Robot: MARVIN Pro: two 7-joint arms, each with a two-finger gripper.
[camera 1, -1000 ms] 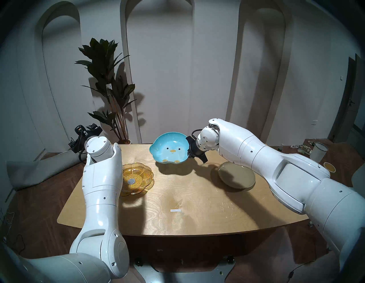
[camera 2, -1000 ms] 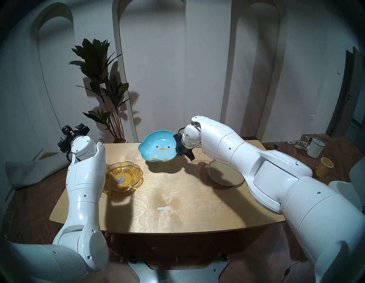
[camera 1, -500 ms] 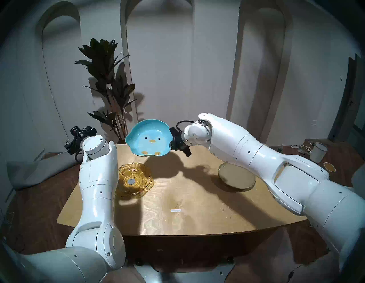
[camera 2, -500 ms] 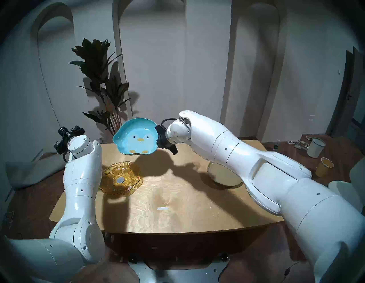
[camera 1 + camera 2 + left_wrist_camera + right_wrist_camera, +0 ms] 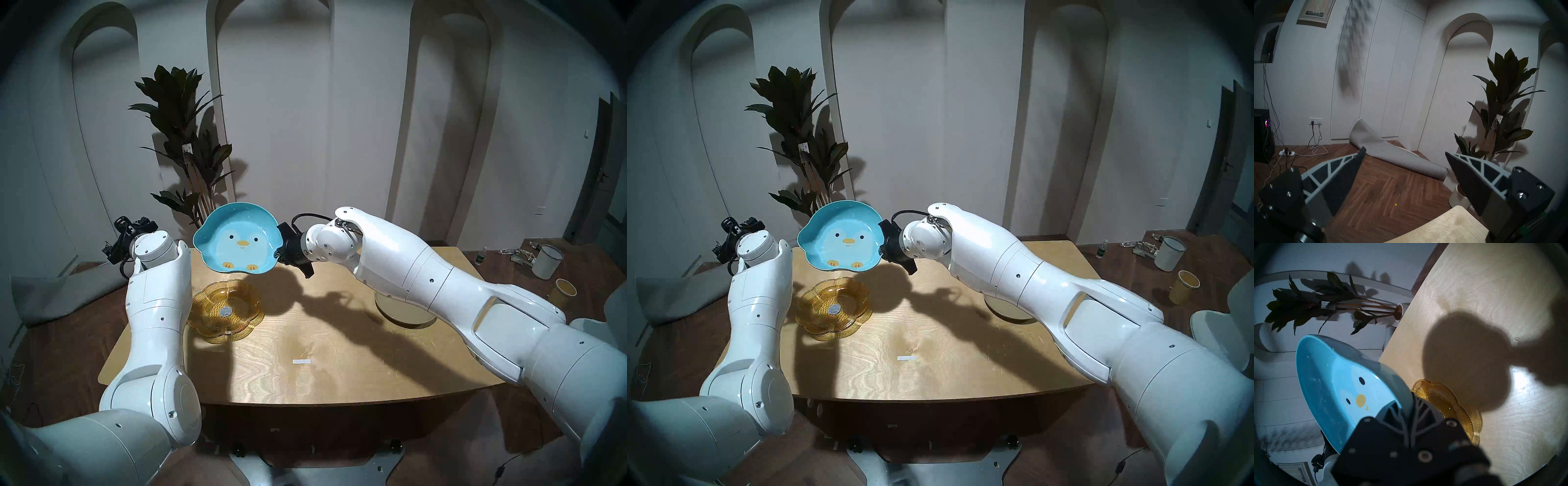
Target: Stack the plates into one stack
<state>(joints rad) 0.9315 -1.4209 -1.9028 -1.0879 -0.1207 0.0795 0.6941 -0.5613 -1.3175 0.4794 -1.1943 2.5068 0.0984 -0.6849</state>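
Glossy sky-blue lobed ceramic plate with a cartoon penguin (image 5: 239, 237) is in the air, tilted face toward the head camera, up and behind the amber plate. Right gripper (image 5: 284, 250), jaws closed tight on its right rim, nothing else held. Amber transparent ribbed flower-shaped glass plate (image 5: 226, 310) sits on the light wooden desk (image 5: 325, 366), left side, empty. Plain round olive-beige plate (image 5: 403, 310) is far right of the amber plate on the desk, mostly hidden under the right arm.

Handling, my guess: blue plate is stiff, smooth glaze so slippery, chips if dropped; a one-sided rim pinch lets it swing, so lower it level. Amber glass looks light, brittle, wavy rim, so the blue one may rock on it. Beige one is best taken at the rim too.

Left gripper (image 5: 1405, 157), jaws wide apart, empty, points off the desk's left edge, left of the amber plate.

Views: right wrist shows the pinch on the blue rim close up and the amber plate just below it (image 5: 1449, 405); head views show the beige plate, which the wrist views miss. Left wrist sees floor, rolled grey mat (image 5: 1390, 152), potted plant (image 5: 1500, 108), desk corner.
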